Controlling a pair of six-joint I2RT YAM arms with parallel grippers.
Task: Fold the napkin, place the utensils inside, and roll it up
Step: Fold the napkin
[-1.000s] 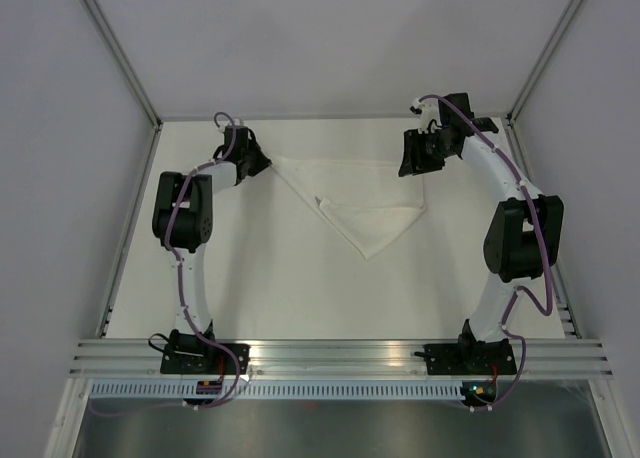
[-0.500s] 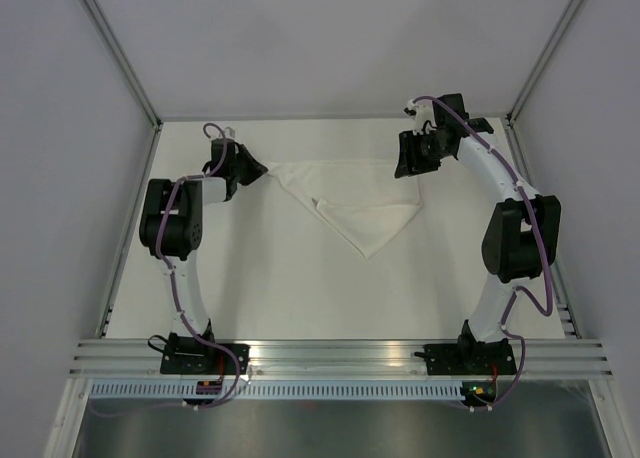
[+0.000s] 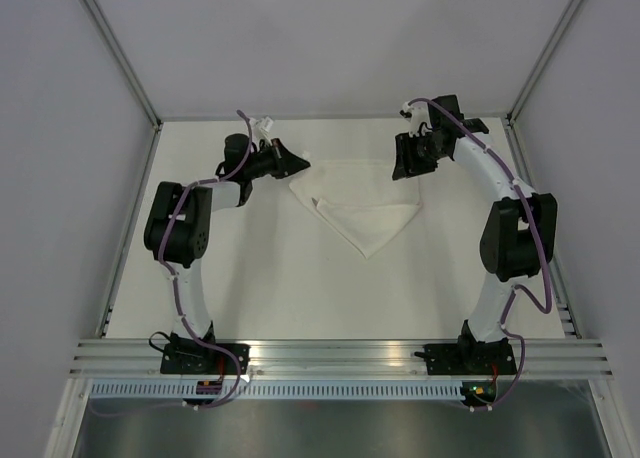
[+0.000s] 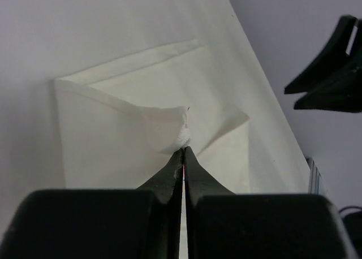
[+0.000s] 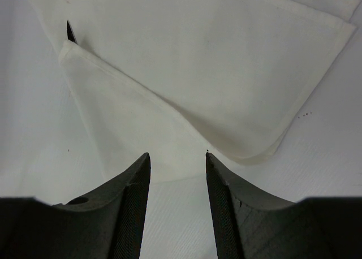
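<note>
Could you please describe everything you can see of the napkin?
The napkin is white, hemmed cloth with faint creases. It is folded into a layered triangle that points toward the near edge and lies on the table at its far middle. Its left corner is raised off the table and pinched in the shut left hand. Nothing else visibly touches it except the knife inside, its dark tip poking out at a fold edge.

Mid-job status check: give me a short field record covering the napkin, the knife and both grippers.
napkin: folded, roughly triangular, flat on the table except its left corner
left gripper: shut, pinching that corner, which is lifted off the table
right gripper: open, holding nothing, above the napkin's right side
knife: only a dark pointed tip shows at a fold edge, the rest hidden under cloth
rolling: not yet begun
</note>
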